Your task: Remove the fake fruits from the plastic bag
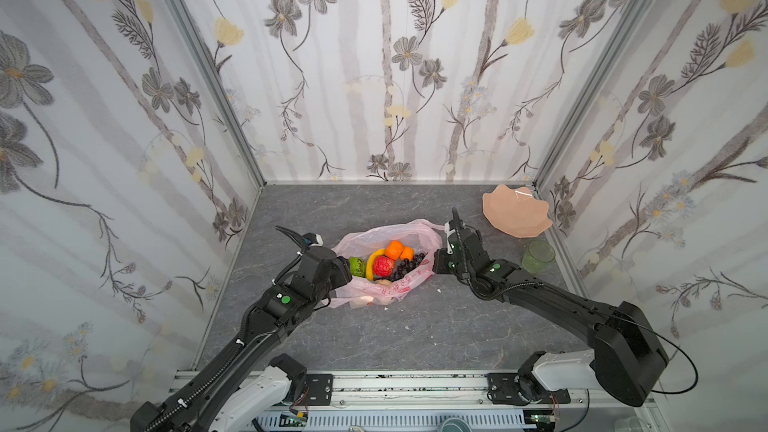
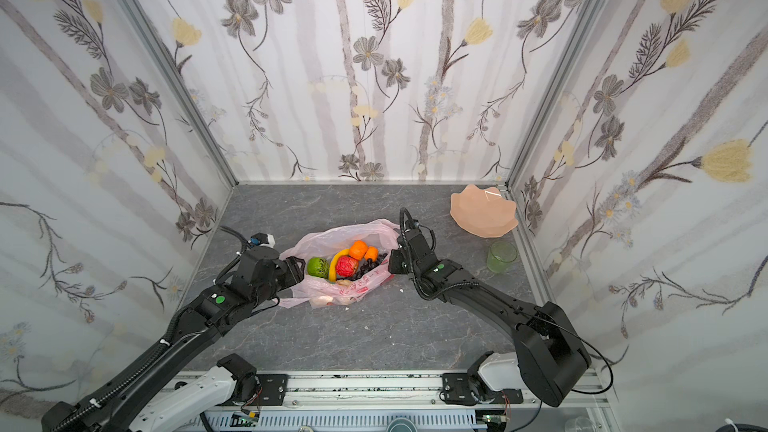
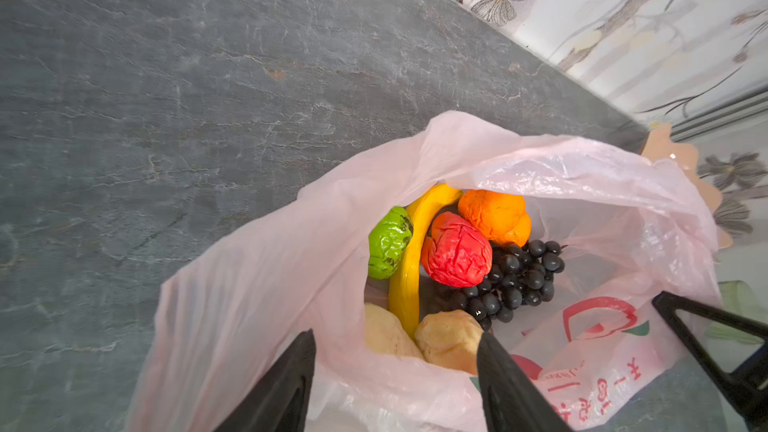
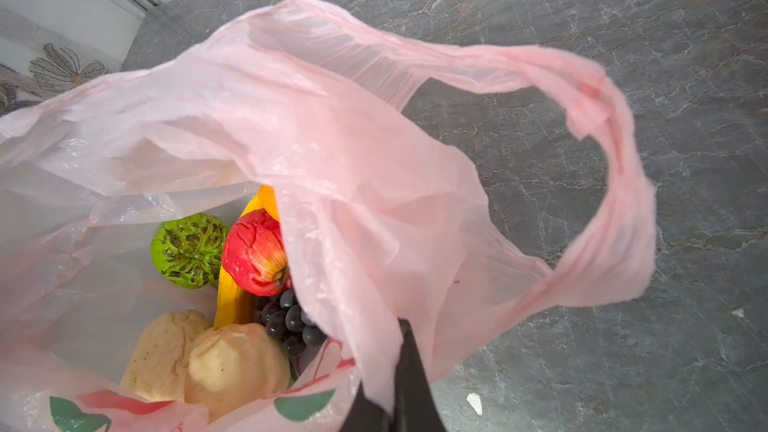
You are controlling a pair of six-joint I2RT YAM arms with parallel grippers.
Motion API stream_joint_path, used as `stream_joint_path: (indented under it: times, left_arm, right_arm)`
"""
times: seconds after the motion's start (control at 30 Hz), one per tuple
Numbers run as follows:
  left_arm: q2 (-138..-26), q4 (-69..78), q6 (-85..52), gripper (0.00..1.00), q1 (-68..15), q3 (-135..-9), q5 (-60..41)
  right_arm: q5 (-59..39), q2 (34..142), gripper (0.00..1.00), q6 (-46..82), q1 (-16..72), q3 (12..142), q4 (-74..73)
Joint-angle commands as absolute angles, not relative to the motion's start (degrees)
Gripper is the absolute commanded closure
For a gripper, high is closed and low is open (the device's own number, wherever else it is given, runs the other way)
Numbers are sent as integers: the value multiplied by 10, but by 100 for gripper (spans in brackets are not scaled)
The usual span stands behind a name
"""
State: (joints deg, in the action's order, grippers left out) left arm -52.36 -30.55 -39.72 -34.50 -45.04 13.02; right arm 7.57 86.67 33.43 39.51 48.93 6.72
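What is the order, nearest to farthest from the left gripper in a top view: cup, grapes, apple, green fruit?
1. Green fruit, right beside the left gripper.
2. Apple, middle of the bag.
3. Grapes, bag's right side.
4. Cup, outside the bag, far right.

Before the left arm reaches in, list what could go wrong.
1. The right end effector pinches only a thin fold of the plastic bag; it could slip or tear, letting the mouth collapse.
2. The open left end effector straddles the bag's rim beside the beige fruit and may catch plastic with it.
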Motion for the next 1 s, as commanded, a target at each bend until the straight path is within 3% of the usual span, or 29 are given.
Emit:
stream_joint_path:
  times: [0.0, 0.13, 0.3, 0.5, 0.67, 0.8, 0.87, 0.97]
  left_arm:
    - [-585, -406, -366, 31, -405, -518, 270]
    - [-708, -433, -318, 21, -462, -599, 340]
    - [-833, -442, -271, 7, -456, -640, 414]
    - [-938, -432, -272, 8, -382, -647, 394]
    - [-994, -396, -263, 40, -346, -649, 320]
    - [-981, -360, -270, 80, -316, -627, 250]
    - [-945, -324, -279, 96, -290, -600, 197]
    - [-865, -258, -306, 100, -239, -537, 121]
  right_arm:
    - [106, 867, 100, 316, 403, 504, 77]
    - [114, 862, 100, 309, 409, 511, 84]
    - [122, 846, 100, 303, 413, 506, 87]
    - [131, 834, 100, 300, 410, 495, 87]
    - [125, 830, 100, 301, 391, 484, 78]
    - [88, 825, 100, 298, 355, 472, 59]
    - [60, 826, 100, 288, 336, 464, 36]
    - [25, 847, 100, 273, 310, 470, 10]
